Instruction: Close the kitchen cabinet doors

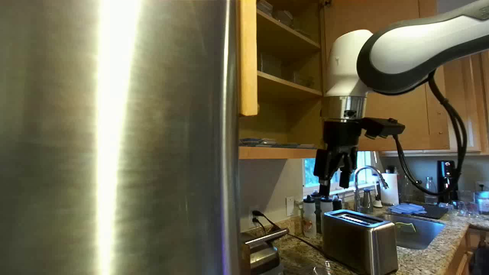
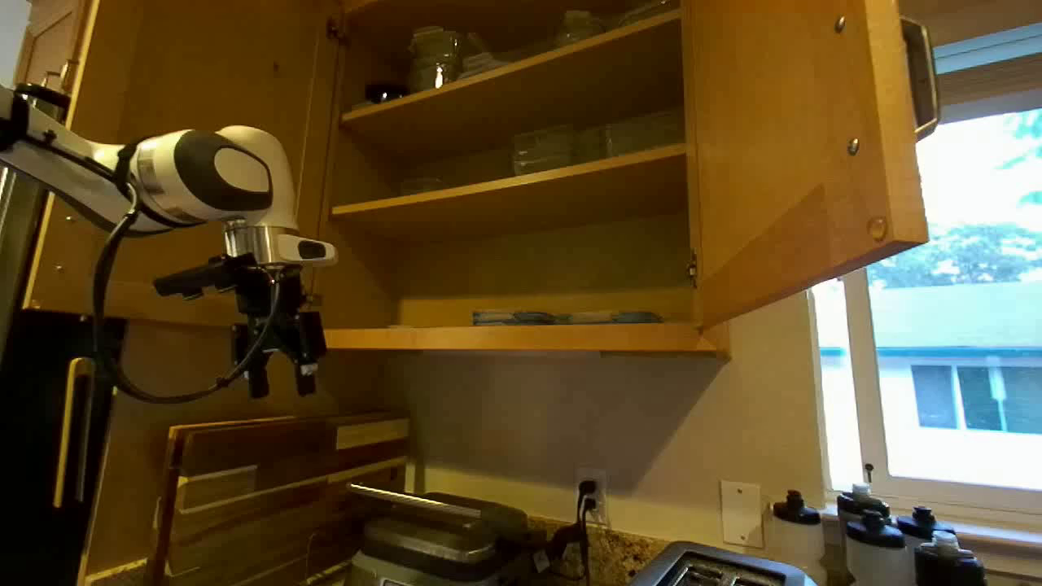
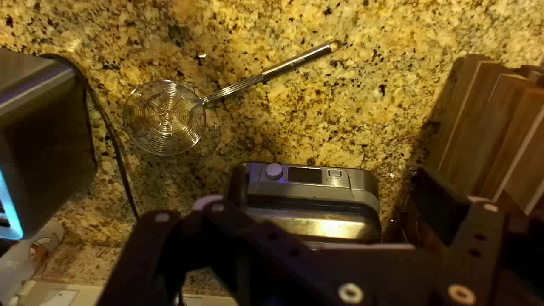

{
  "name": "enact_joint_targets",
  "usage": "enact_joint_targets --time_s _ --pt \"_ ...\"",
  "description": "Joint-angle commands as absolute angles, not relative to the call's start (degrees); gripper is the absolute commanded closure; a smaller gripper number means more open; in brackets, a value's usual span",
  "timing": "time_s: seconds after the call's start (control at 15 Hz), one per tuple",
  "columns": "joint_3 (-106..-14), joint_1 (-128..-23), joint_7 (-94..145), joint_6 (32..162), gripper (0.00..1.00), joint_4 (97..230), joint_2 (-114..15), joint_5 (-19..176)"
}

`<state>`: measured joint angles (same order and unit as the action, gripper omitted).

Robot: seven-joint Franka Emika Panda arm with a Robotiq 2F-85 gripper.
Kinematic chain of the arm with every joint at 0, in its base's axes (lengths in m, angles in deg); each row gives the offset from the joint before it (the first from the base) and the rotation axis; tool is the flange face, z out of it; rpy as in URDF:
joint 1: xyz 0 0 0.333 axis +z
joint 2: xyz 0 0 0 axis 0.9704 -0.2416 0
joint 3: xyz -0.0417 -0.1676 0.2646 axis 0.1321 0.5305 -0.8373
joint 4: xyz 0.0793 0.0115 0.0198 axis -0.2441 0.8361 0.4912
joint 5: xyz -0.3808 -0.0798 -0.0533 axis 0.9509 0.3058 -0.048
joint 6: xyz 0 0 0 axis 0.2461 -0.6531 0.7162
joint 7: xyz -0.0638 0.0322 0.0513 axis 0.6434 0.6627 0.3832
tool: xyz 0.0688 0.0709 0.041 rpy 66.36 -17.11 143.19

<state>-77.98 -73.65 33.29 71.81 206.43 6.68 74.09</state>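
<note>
Noting the gripper (image 2: pixel 282 386) empty, fingers (image 2: pixel 258 381) wide, both cabinet doors (image 2: pixel 802 163) open either side of the shelves (image 2: pixel 521 181), we reckon pushing too near a hinge (image 2: pixel 693 268) could stall or slip.

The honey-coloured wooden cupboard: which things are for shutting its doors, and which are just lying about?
For the job: flat honey-coloured wooden cabinet doors, both open; black two-fingered gripper.
Just lying about: silvery round wire skimmer; boxy brushed-steel toaster; upright brown wooden boards.
</note>
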Motion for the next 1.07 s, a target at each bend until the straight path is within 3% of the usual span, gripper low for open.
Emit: enact_joint_targets --time_s 0.0,1.0 --pt "-77.24 -72.62 33.86 71.71 0.0 206.29 6.49 74.73" --pt "-77.16 -68.88 32.77 72.04 0.0 200.38 4.05 67.99"
